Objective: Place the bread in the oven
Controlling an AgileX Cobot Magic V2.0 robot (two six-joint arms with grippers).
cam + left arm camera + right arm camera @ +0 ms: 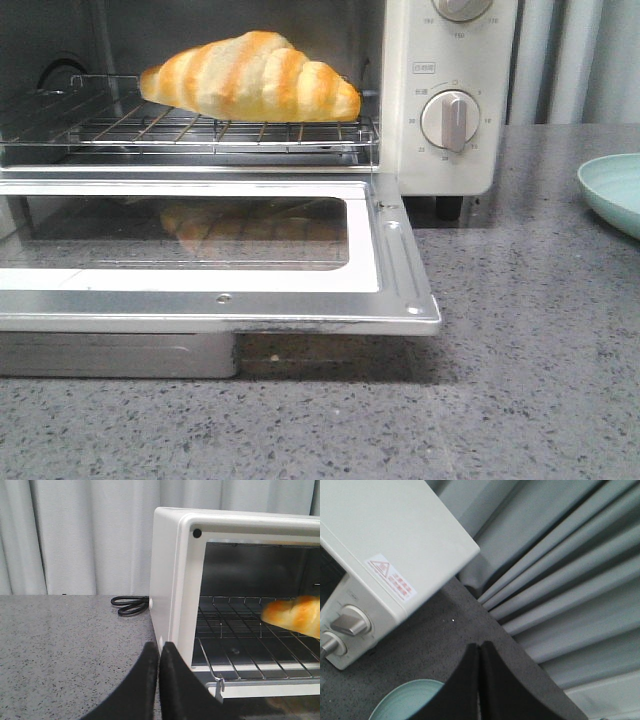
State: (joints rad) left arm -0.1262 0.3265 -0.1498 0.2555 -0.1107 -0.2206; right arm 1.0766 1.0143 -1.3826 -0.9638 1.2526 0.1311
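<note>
The bread [250, 77], a cream roll with golden-orange stripes, lies on the wire rack [200, 130] inside the cream-white oven [440, 150]. The oven door [215, 250] hangs fully open and flat. One end of the bread also shows in the left wrist view [295, 615]. My left gripper [159, 647] is shut and empty, low beside the oven's left front corner [172, 580]. My right gripper [479, 647] is shut and empty, above the table to the right of the oven [385, 545]. Neither gripper shows in the front view.
A pale green plate [615, 190] sits on the grey speckled table right of the oven; it also shows in the right wrist view [405, 700]. A black cord [129, 604] lies coiled behind the oven's left side. Grey curtains hang behind the table.
</note>
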